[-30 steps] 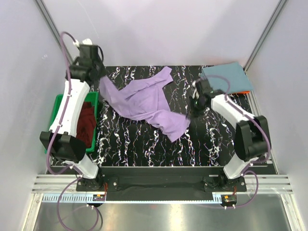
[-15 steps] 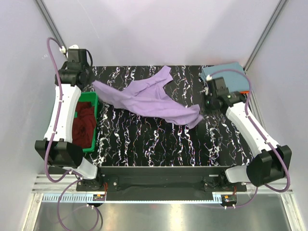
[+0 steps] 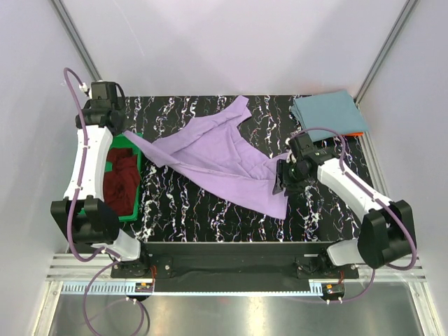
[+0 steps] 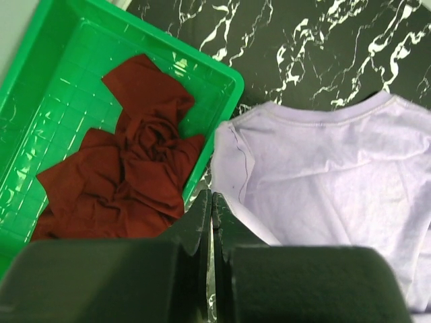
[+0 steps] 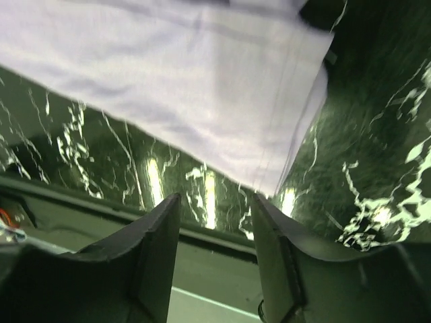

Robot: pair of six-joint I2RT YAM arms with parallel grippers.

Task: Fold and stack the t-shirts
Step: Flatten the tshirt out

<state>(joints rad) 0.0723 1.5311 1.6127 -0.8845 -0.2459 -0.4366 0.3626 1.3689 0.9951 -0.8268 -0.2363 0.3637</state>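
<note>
The lavender t-shirt (image 3: 217, 157) lies stretched across the black marbled table, from the back left down to the front right. My left gripper (image 3: 120, 131) is shut on its left corner, by the green tray; in the left wrist view the jaws (image 4: 211, 198) are pressed together with the lavender cloth (image 4: 337, 175) running in beside them. My right gripper (image 3: 281, 185) stands open at the shirt's right hem; the cloth (image 5: 188, 74) lies just beyond the tips (image 5: 215, 196), nothing between them. The teal-blue t-shirt (image 3: 327, 112) lies folded at the back right. The maroon t-shirt (image 3: 122, 178) lies crumpled in the tray.
The green plastic tray (image 3: 130, 215) stands along the table's left edge, its rim (image 4: 202, 64) close under my left gripper. An orange edge (image 3: 357, 133) shows under the folded teal shirt. Grey walls enclose the table.
The left gripper pulled the shirt's corner left and nearer, toward the tray. The right gripper carried the hem right, then forward, and opened, leaving the shirt spread flatter.
</note>
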